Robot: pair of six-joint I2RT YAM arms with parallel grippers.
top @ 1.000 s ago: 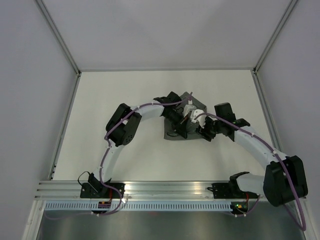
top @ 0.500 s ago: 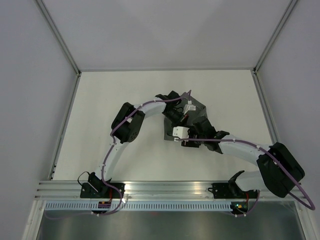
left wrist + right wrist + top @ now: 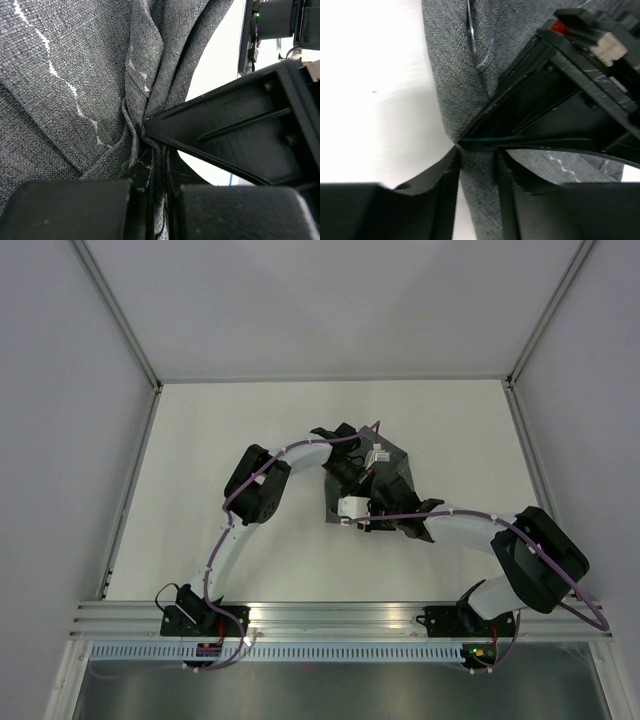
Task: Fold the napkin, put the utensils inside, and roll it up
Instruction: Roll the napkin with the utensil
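The napkin (image 3: 397, 470) is a dark grey cloth bunched at the table's middle, mostly under both arms. My left gripper (image 3: 351, 483) is shut on a gathered fold of the napkin (image 3: 75, 75), the cloth pinched between its fingers (image 3: 158, 172). My right gripper (image 3: 345, 508) is closing on a rolled edge of the napkin (image 3: 455, 65), the cloth running between its fingers (image 3: 478, 172). The two grippers almost touch; each shows in the other's wrist view. A thin shiny sliver (image 3: 471, 30) shows in a fold; I cannot tell whether it is a utensil. No utensil shows plainly.
The white table (image 3: 230, 430) is walled by grey panels on three sides. A metal rail (image 3: 340, 615) with both arm bases runs along the near edge.
My right arm has swung left, and its gripper moved from the napkin's right side to its near left edge, close to the left gripper. The left gripper has barely moved.
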